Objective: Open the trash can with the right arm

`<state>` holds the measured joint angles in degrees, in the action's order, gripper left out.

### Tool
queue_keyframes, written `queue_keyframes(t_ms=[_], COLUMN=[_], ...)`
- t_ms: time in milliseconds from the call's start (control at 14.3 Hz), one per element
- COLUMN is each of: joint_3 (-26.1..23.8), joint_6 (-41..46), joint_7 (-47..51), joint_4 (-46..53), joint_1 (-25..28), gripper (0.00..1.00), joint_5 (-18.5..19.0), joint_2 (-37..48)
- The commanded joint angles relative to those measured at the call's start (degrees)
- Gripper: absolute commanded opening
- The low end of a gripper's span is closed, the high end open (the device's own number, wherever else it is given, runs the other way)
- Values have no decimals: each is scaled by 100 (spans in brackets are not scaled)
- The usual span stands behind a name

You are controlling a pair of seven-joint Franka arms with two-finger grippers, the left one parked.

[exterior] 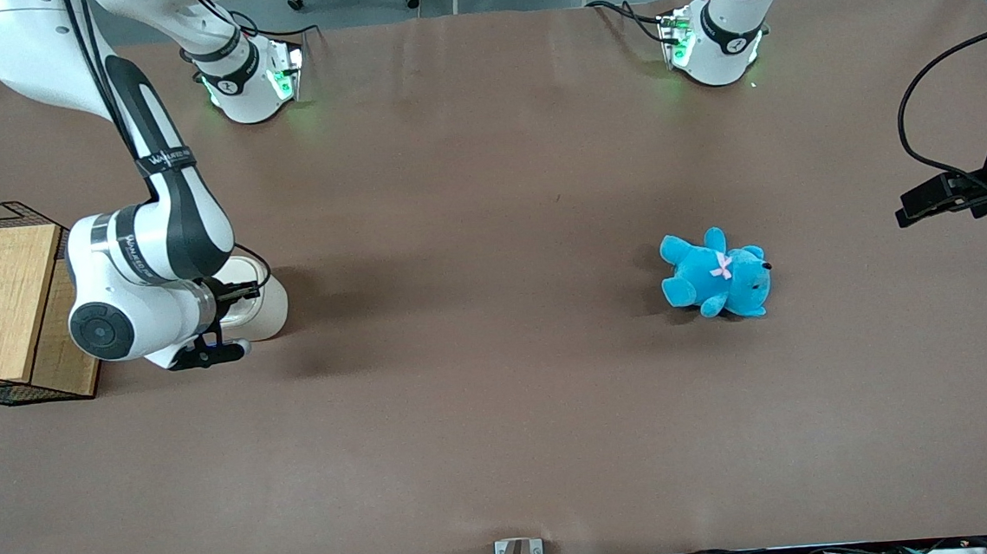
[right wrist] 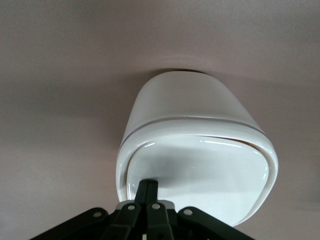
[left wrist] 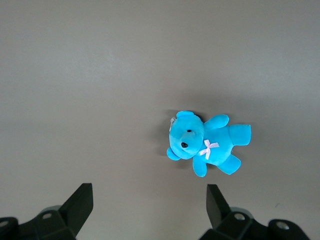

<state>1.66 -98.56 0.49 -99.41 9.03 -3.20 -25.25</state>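
The cream-white trash can [exterior: 265, 308] stands near the working arm's end of the table, mostly covered by the right arm [exterior: 145, 266]. In the right wrist view the trash can [right wrist: 190, 115] fills the middle, and its flat glossy lid [right wrist: 210, 175] lies down on the rim with only a thin seam showing. My gripper [exterior: 232, 291] hangs right over the can. Its two black fingers are pressed together with no gap, and the gripper [right wrist: 148, 184] has its tips at the lid's surface close to the lid's edge. Nothing is held between them.
A wooden box in a black wire basket [exterior: 0, 303] stands beside the arm at the table's edge. A blue plush bear [exterior: 717, 274] lies toward the parked arm's end; it also shows in the left wrist view [left wrist: 207, 142]. Brown table [exterior: 486, 416] lies all around.
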Motion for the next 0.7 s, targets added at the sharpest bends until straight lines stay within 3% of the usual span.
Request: queue_keyframes(t_ms=[0,140,209,279,349,419,488,628], joint_3=[45,54,63,54,54,54,71,124], joint_6=[344,853,1178,1425,1619,1725,1735,1700], joint_7=[57,48,13,-31,-49,-49,-40,-31], joint_4=[271,693,948,1194,1448,1625,1740,1942], joint_1=[-33,-147,-261,-358,-454,-481,-490,-569], gripper=[1,3,9,21,40,66,100,100], joint_5=[-49,-40,-32,-32,3,38,100,232], joint_2=[28,160,187,205,231,266,345,520])
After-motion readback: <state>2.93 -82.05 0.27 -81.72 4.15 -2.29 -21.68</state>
